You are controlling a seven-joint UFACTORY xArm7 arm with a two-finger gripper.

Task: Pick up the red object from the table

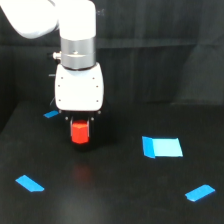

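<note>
The red object (pixel 80 132) is a small red-orange stubby block directly under the white gripper body. My gripper (pixel 80 139) points straight down, and its dark fingers close against the object's two sides. The fingers are hard to make out against the black background. The object appears to hang a little above the black table (pixel 110 200), where a faint red reflection shows below it. The object is narrower than the gripper body.
Flat blue pieces lie on the table: a larger rectangle (pixel 161 147) at the exterior view's right, a small strip (pixel 200 192) at front right, another (pixel 30 183) at front left, and a tiny one (pixel 51 114) behind the gripper. A black curtain hangs behind.
</note>
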